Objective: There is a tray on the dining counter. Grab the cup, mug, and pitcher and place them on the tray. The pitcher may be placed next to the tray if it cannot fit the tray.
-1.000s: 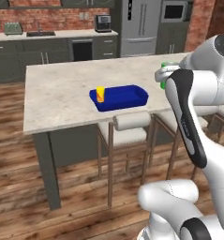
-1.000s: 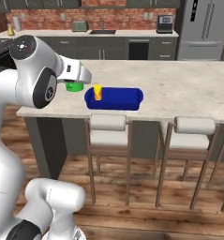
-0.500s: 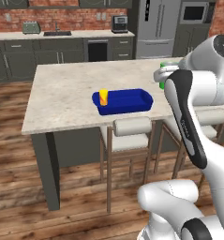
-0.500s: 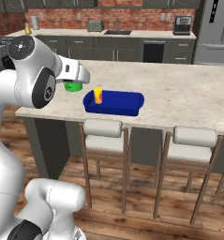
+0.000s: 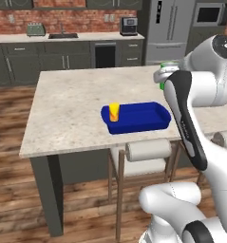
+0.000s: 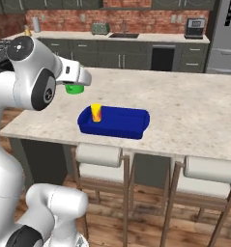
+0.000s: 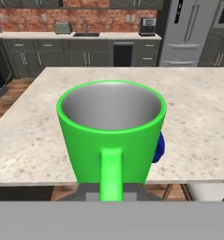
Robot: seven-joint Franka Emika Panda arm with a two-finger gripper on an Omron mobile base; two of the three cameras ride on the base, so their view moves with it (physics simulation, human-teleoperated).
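Mug (image 7: 111, 136) sits clenched in the claw (image 7: 111, 190), handle facing the hand camera and mouth upright, held in the air at the near edge of the dining counter (image 5: 77, 102). Beyond and below the claw lies the tray (image 6: 122, 124) with the cup (image 6: 95, 113) standing at one end, so the carry should likely stay level, then lower onto bare blue floor well apart from the cup before the jaws release. Against the picture a second ago, the whole scene has shifted as the base drives, with counter and tray now nearer, while the mug remains gripped.
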